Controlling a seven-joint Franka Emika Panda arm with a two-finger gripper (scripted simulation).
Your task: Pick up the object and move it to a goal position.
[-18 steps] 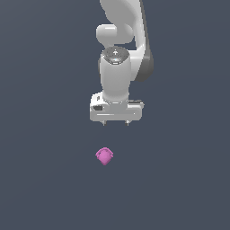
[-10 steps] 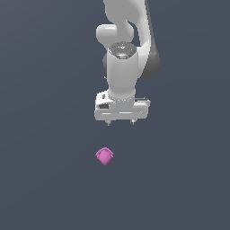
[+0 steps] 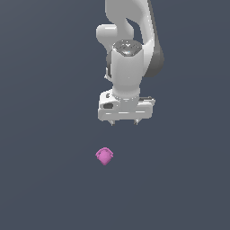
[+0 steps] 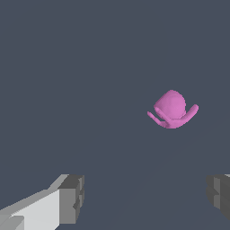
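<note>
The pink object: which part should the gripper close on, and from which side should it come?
Probably the rounded body of the pink object, taken from above. It lies alone on the flat surface, and in the wrist view its dome faces the camera with thin curved prongs spreading beneath, which look too slim for a secure pinch. The gripper hangs above with fingers spread wide, not yet centred over it.

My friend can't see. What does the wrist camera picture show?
A small matte pink object with a curved loop lies alone on a dark grey floor. The robot's open hand is apart from it, not touching.
</note>
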